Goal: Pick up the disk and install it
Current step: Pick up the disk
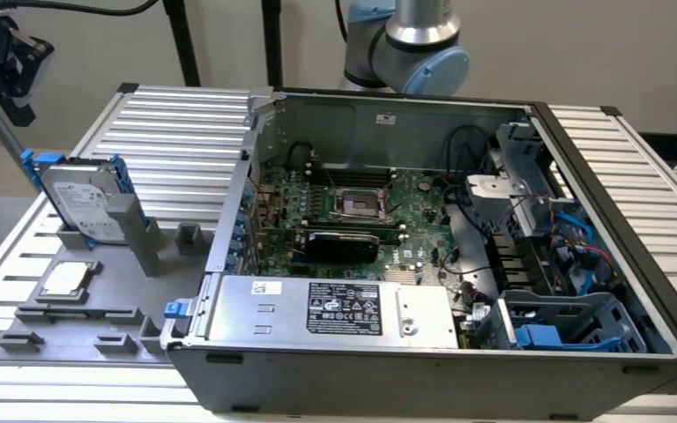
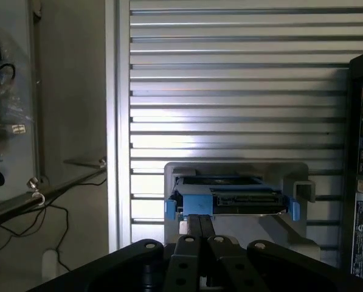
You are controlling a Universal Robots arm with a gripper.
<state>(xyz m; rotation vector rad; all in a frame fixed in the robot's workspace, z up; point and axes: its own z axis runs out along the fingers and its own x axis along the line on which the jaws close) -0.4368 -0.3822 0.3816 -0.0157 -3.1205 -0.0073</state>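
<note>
On grey holder [image 1: 138, 242] beside open PC case [image 1: 433, 374], disk [image 1: 80, 201] stands upright w/ blue frame. Gripper [image 2: 199, 219] faces it, not touching, fingers together, empty.

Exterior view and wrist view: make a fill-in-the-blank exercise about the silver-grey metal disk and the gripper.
The flat silver-grey metal disk has a ___ plastic frame. The black gripper is ___, holding nothing. The small square silver chip lies ___ on the grey plastic holder.
Missing: blue; shut; flat.
</note>
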